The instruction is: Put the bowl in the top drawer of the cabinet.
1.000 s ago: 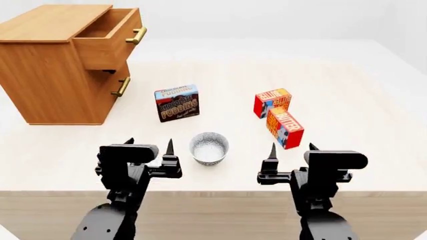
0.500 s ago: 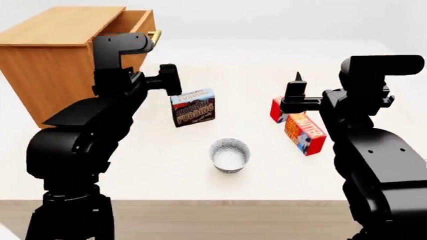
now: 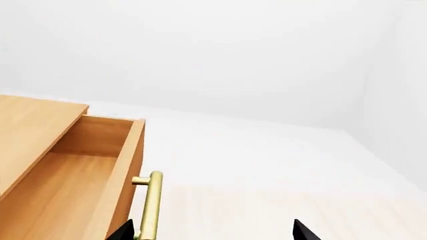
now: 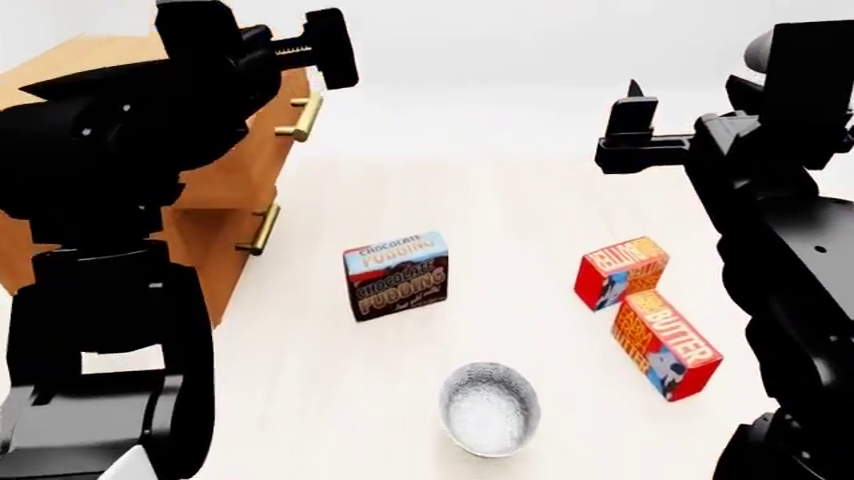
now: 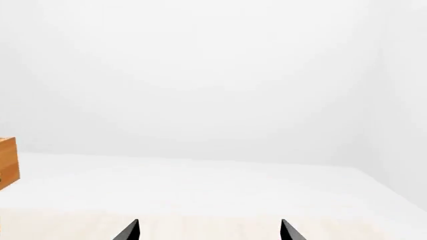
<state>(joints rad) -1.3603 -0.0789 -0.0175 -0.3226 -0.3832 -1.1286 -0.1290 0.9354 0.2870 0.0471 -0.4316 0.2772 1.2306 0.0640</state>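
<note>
We record the following items.

Bowl (image 4: 490, 408): small, round, speckled outside and pale inside. It stands upright on the desk (image 4: 534, 230) near the front edge in the head view, free of both tools and touching nothing else.

Cabinet (image 4: 214, 215): light-brown wood, at the left of the head view, largely hidden behind the left arm. Its top drawer (image 3: 73, 170) stands pulled out; the left wrist view shows its bare wooden floor and the brass bar handle (image 3: 150, 205) on its front. The lower drawer's smaller brass handle (image 4: 260, 229) shows below it in the head view.

Pudding box (image 4: 396, 276): brown and blue, standing on edge on the desk between cabinet and bowl, apart from both.

Butter boxes: two, red and orange, to the right of the bowl. One (image 4: 622, 272) stands farther back, the other (image 4: 666, 345) lies nearer the front, their corners close together.

Left tool (image 3: 213, 231): raised high, beside the drawer handle and level with the drawer front. Its two dark fingertips stand spread, with nothing between them.

Right tool (image 5: 209, 231): raised high above the right side of the desk, well apart from the bowl. We note its fingertips likewise parted and empty, facing a plain white wall.
</note>
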